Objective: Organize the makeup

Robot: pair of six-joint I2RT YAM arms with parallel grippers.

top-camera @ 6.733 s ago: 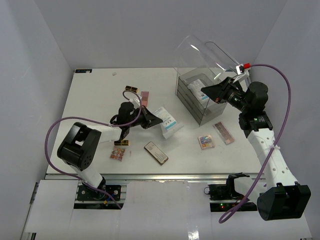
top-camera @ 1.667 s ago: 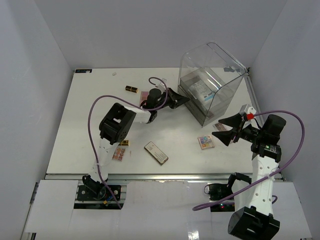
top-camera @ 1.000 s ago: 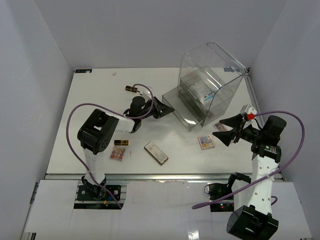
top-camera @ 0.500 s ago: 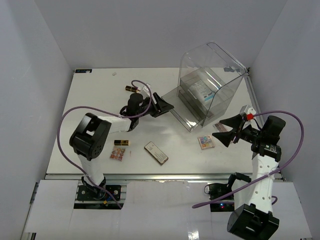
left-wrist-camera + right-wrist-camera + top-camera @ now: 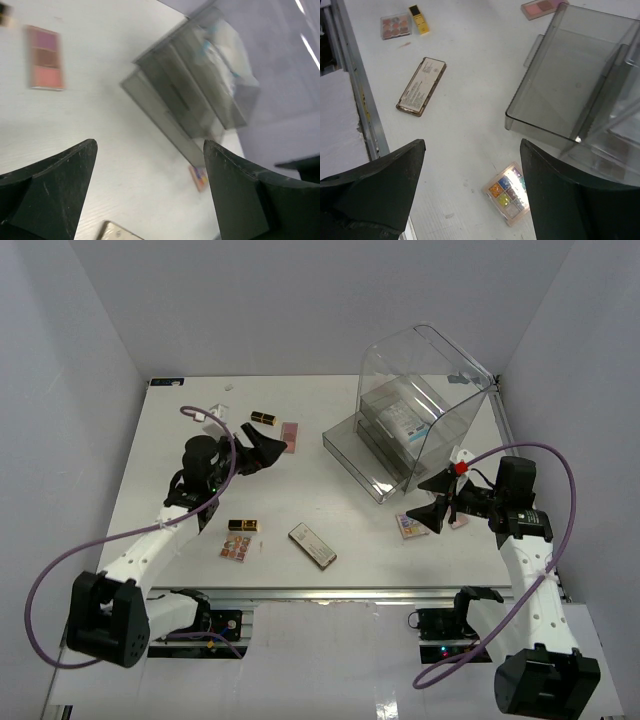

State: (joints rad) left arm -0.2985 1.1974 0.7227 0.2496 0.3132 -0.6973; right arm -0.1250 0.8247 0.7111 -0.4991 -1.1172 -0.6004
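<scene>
White matte worktop (image 5: 330, 505), boxed in by pale grey walls; arm bases at the near edge.

Change since half a second ago: the left hand (image 5: 268, 445) had drawn back from the tall clear acrylic drawer box (image 5: 425, 390) and hung over the left half of the worktop, fingers apart, holding nothing. The smoky transparent bottom drawer (image 5: 360, 445) stayed pulled out and looked empty. The right hand (image 5: 418, 503) had come down toward the small square multicolour eyeshadow palette (image 5: 411, 525), fingers spread wide, nothing between them. Judgement: the drawer was ready for loading, and most of the makeup was not yet stowed.

Locations:
- White packet with blue print (image 5: 400, 420): already inside the box, in an upper compartment.
- Flat pink three-pan palette (image 5: 290, 432): just beside the left hand.
- Black-and-gold lipstick tube (image 5: 264, 418): near that palette, toward the far edge.
- Second black-and-gold tube (image 5: 242, 526) and small pink-toned pan palette (image 5: 235, 549): close together, near the front left.
- Long dark compact with pale label (image 5: 312, 545): front centre, lying flat and skewed.

Materials: the acrylic was rigid and glossy, with thin walls. The palettes were thin, hard and low to the surface, so likely awkward to pinch. The tubes were squared and blocky.
</scene>
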